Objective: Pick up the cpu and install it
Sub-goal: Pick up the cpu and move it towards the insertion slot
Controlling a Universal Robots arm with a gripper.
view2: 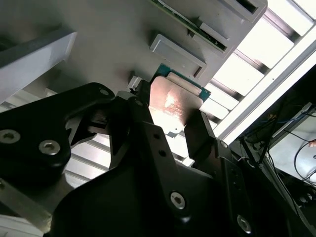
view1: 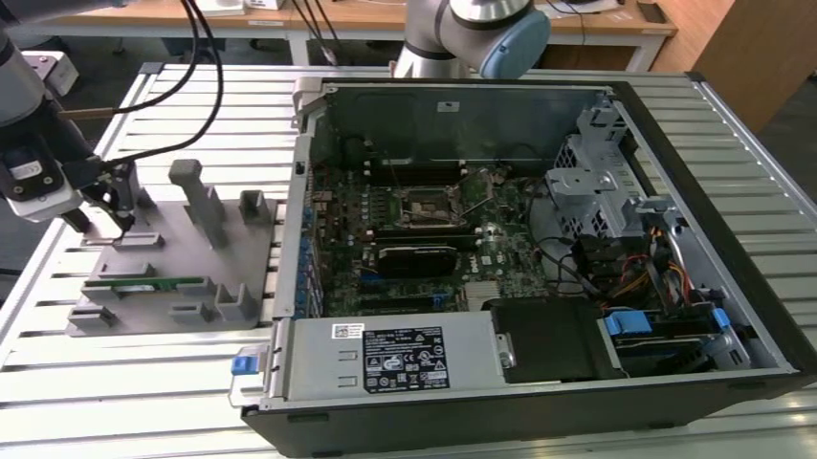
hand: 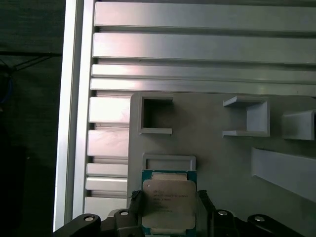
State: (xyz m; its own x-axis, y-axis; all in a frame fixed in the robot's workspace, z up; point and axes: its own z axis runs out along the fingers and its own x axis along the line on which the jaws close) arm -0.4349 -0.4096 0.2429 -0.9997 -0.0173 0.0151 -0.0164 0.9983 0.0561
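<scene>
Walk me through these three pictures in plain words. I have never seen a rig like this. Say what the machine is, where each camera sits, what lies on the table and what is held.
The machine is a robot arm ending in a two-fingered gripper. The exterior view comes from a camera off the arm and takes in the whole bench. It shows a slatted metal table and an open computer case with its circuit board exposed. To the exterior view's left of the case is a grey parts tray holding a green memory stick. The two wrist views come from cameras riding on the arm, looking along the gripper. In both, the dark fingers press on opposite edges of the cpu, a small square chip with a silver top, over the tray.
</scene>
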